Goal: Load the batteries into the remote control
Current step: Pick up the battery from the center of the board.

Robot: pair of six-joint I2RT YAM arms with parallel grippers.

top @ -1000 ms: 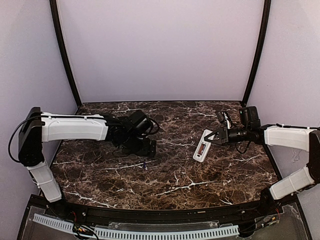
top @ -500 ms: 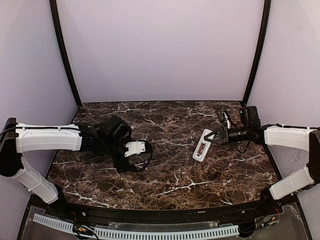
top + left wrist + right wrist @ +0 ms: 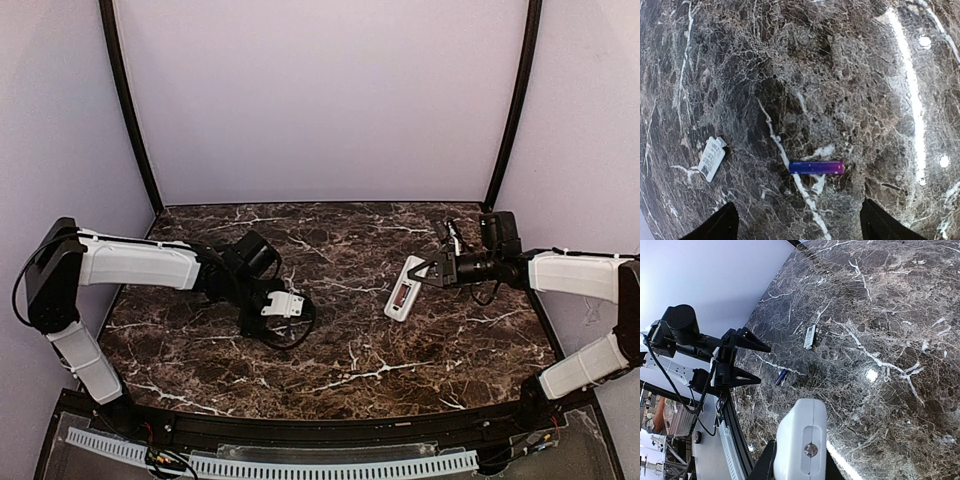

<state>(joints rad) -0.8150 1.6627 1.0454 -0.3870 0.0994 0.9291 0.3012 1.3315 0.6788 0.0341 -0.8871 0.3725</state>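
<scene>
Left arm reaches in from the left side and the wrist bends down, so the left pincer points at the desk. Its fingers are spread wide, one on each side of a purple battery that lies flat on the marble and touches neither finger. A small white flat piece lies off to one side (could be a cover, hard to say).

Right arm comes in from the right edge with the forearm about level and the right pincer facing left. It's pinching one end of the remote, which slants down toward the near side. Can't tell if the low end touches the desk.
</scene>
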